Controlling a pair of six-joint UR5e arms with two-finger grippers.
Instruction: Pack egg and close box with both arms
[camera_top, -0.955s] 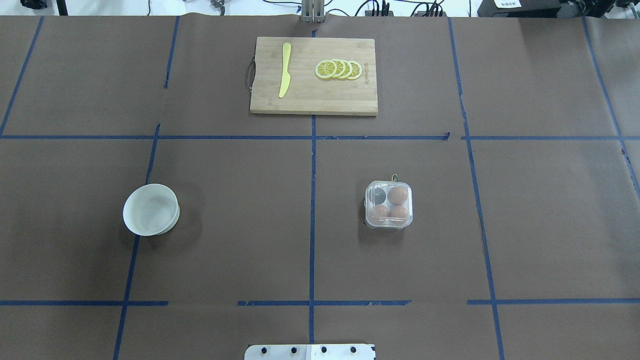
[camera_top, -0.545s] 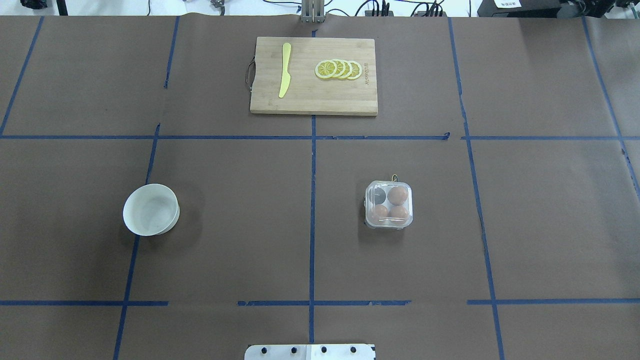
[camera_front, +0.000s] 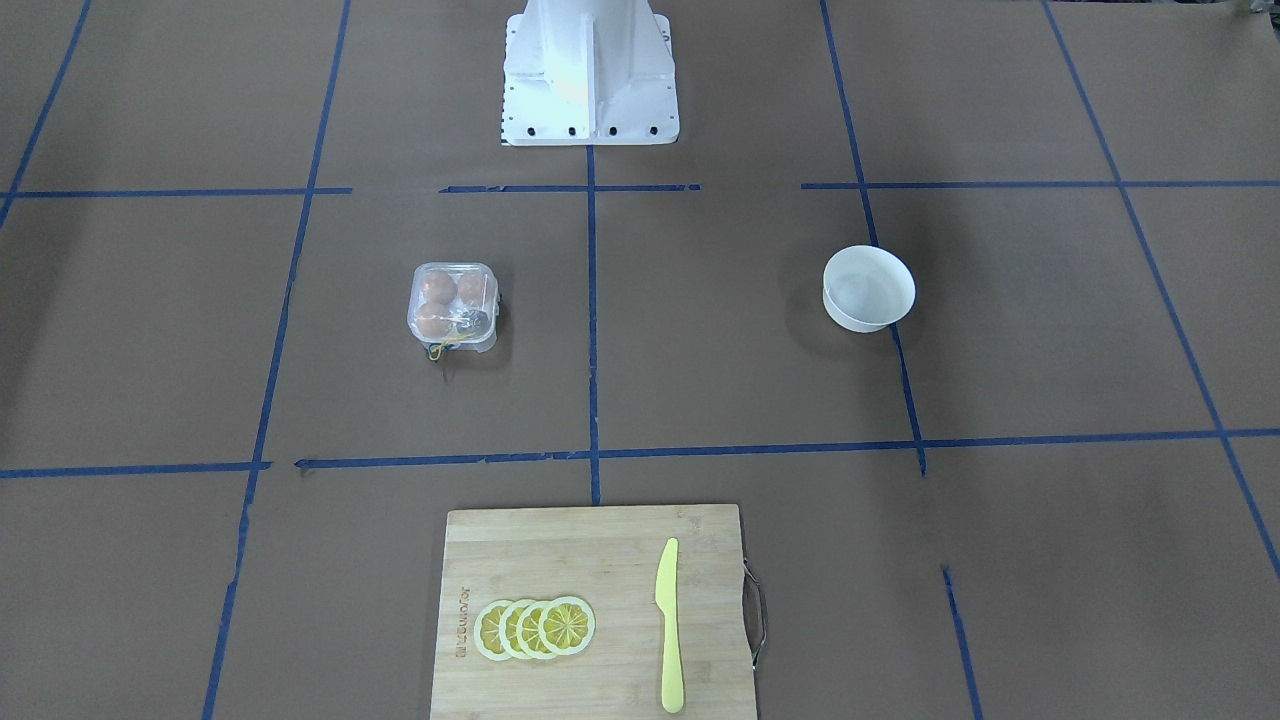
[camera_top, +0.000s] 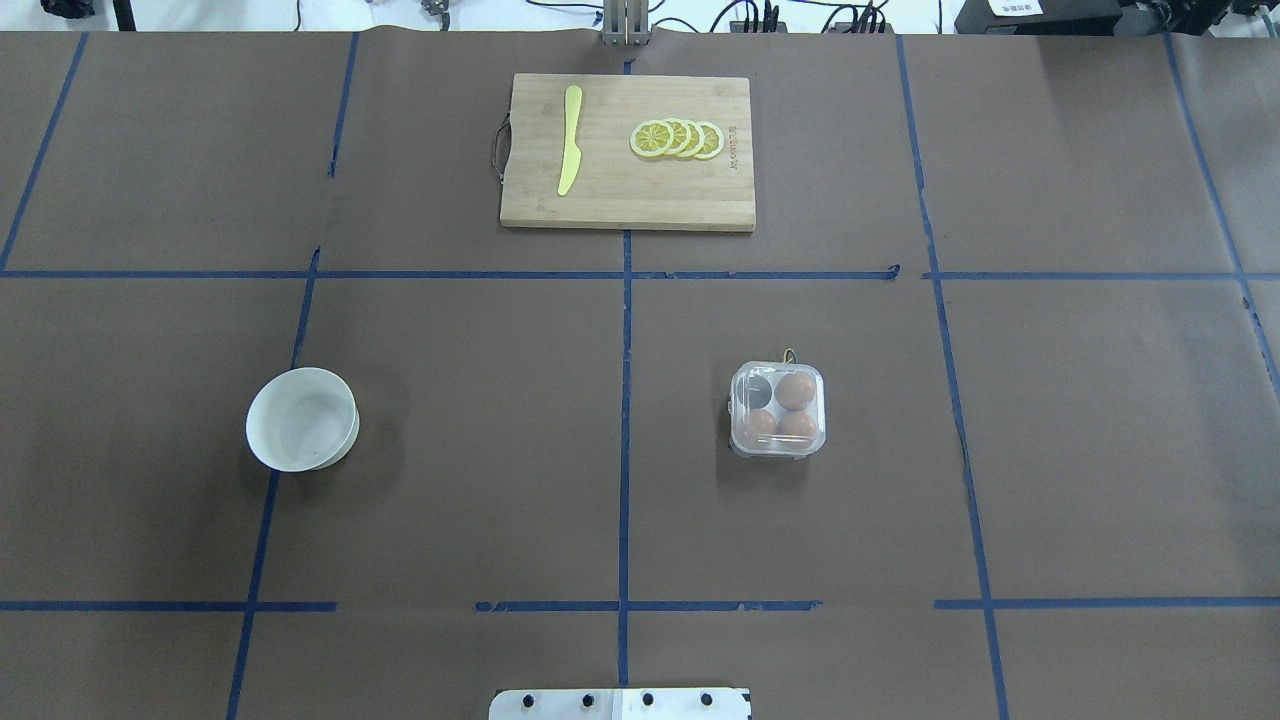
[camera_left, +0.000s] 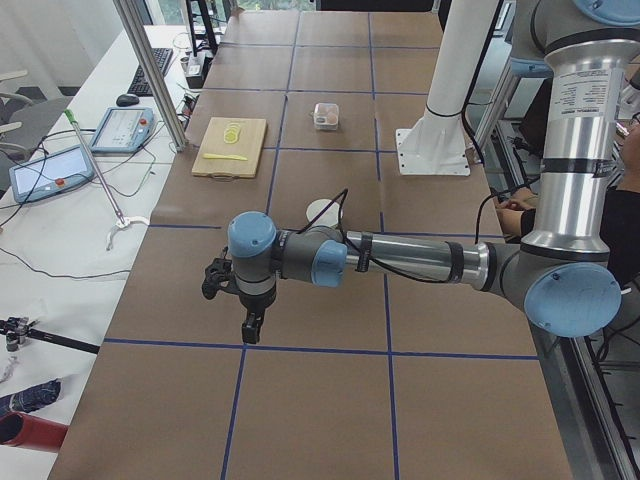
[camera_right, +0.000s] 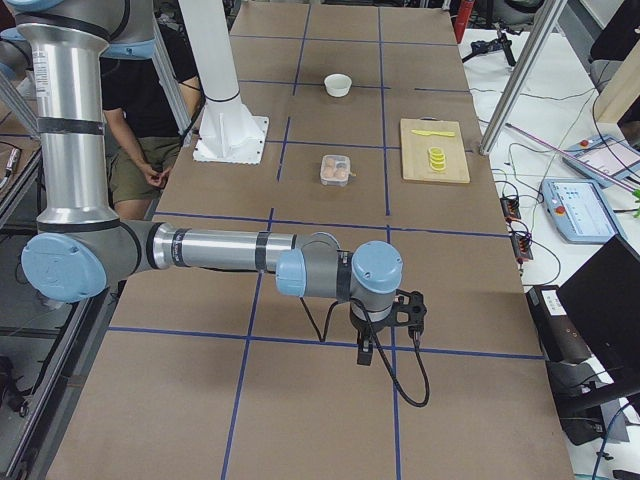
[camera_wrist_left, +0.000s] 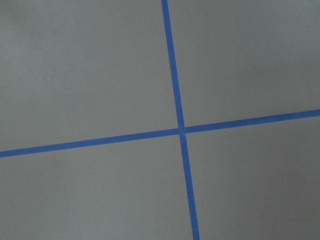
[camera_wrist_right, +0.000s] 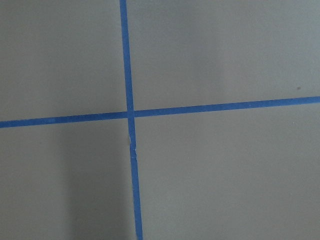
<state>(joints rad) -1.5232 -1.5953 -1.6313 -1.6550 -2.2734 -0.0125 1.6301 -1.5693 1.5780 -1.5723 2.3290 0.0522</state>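
The clear box (camera_top: 778, 410) stands right of the table's middle, with its lid lying over the cells. It holds three brown eggs (camera_top: 796, 391); the far-left cell looks dark. It also shows in the front view (camera_front: 453, 308). Neither gripper shows in the overhead or front views. My left gripper (camera_left: 250, 325) hangs over bare table at the left end, far from the box. My right gripper (camera_right: 368, 350) hangs over bare table at the right end. The right one is open; I cannot tell whether the left one is open or shut. Both wrist views show only brown table and blue tape.
A white bowl (camera_top: 301, 418) stands empty at the left. A wooden cutting board (camera_top: 627, 190) at the far side holds a yellow knife (camera_top: 569, 140) and lemon slices (camera_top: 678, 138). The white pedestal base (camera_front: 588, 70) is at the near edge.
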